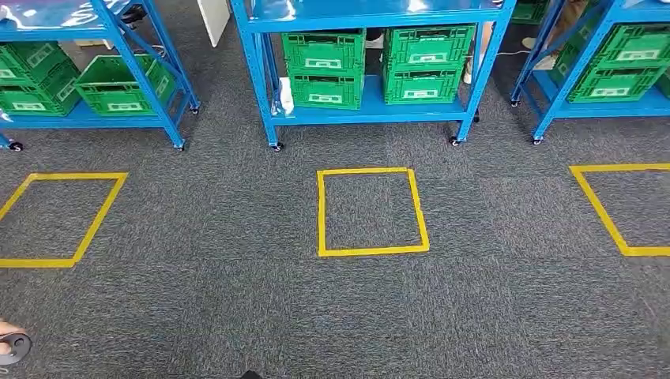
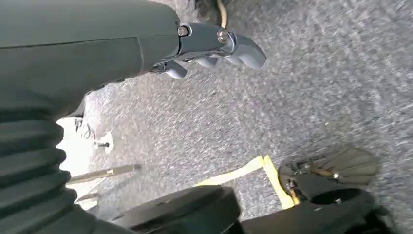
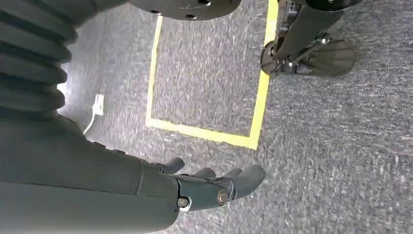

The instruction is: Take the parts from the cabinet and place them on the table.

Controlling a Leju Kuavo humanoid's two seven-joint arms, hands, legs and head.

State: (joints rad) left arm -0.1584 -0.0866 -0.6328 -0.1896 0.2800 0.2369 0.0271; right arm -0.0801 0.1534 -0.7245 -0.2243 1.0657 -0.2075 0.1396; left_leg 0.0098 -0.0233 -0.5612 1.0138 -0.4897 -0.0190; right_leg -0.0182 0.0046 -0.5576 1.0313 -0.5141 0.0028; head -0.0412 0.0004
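From the head view I see the middle blue rack (image 1: 371, 110) straight ahead past a yellow taped square (image 1: 371, 212), green crates (image 1: 324, 69) stacked on its lower shelf; I judge the parts sit in those crates, though none is visible, so reaching blind could snag a crate rim or the rack's post. In the left wrist view my left hand (image 2: 214, 48) hangs over grey carpet, fingers loosely apart, holding nothing, well apart from the rack. In the right wrist view my right hand (image 3: 209, 185) likewise hangs empty, fingers apart.
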